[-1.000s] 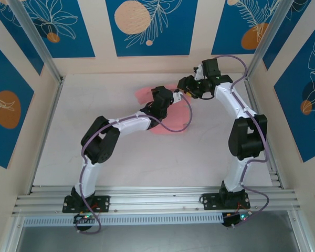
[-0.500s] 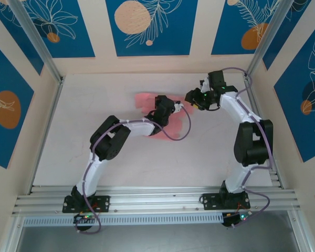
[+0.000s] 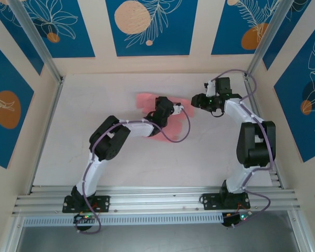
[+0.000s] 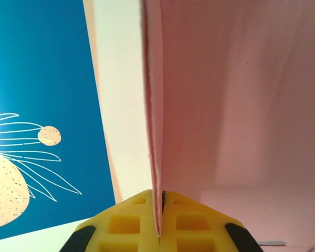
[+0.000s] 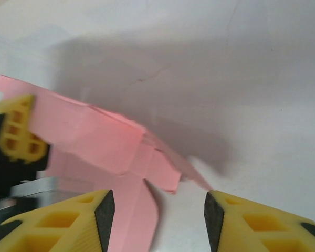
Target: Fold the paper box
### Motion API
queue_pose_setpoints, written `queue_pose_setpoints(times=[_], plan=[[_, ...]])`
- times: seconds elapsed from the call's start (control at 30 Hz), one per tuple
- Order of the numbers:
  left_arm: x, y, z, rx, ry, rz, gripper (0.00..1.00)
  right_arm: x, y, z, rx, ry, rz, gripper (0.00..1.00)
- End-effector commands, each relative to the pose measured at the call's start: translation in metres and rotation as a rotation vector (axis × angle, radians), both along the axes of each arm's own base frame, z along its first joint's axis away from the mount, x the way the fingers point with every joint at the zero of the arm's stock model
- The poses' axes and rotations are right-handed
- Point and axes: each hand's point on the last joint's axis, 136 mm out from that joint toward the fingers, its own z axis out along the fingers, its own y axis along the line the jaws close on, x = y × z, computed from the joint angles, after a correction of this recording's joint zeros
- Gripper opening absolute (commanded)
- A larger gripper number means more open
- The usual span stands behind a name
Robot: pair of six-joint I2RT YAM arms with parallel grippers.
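The paper box [image 3: 145,100] is a pale pink cut-out with flaps, lying at the back middle of the table and lifted on one side. My left gripper [image 3: 173,108] is shut on one raised flap. In the left wrist view the flap [image 4: 226,105] stands up from between the yellow fingers [image 4: 131,226] of that gripper [image 4: 160,210]. My right gripper [image 3: 195,101] hangs to the right of the paper, a little apart from it. In the right wrist view its jaws [image 5: 158,210] are open, with the folded flaps [image 5: 94,136] ahead of them and nothing between them.
The white table [image 3: 84,131] has bare room to the left and in front of the paper. A purple cable [image 3: 181,131] from the left arm loops over the paper's near side. Walls with blue panels [image 3: 147,26] close off the back and sides.
My right gripper has pulled back to the right, away from the left gripper and the paper. The left arm's elbow has shifted slightly right, still gripping the flap.
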Motion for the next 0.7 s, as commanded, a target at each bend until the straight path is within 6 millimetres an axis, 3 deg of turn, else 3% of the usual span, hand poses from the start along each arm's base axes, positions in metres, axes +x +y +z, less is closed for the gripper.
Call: queue_pose_setpoints(times=[0.0, 0.27, 0.33, 0.47, 0.57, 0.67], plan=[[-0.001, 0.004, 0.036, -0.109, -0.027, -0.009, 0.0, 0.014, 0.009, 0.004, -0.002, -0.058, 0.071, 0.55], [-0.006, 0.005, 0.04, -0.142, 0.004, -0.043, 0.0, 0.013, 0.029, -0.012, 0.019, -0.048, 0.139, 0.51], [-0.009, 0.005, 0.041, -0.151, 0.015, -0.056, 0.0, 0.011, 0.033, -0.012, 0.02, -0.057, 0.156, 0.44], [-0.023, 0.005, 0.036, -0.157, 0.08, -0.107, 0.02, 0.011, 0.037, -0.012, -0.044, -0.087, 0.175, 0.18], [-0.044, 0.006, 0.035, -0.161, 0.161, -0.18, 0.14, 0.01, 0.037, -0.006, -0.096, -0.138, 0.193, 0.05], [-0.081, 0.01, 0.034, -0.162, 0.336, -0.297, 0.43, 0.009, 0.036, 0.004, -0.144, -0.218, 0.216, 0.02]])
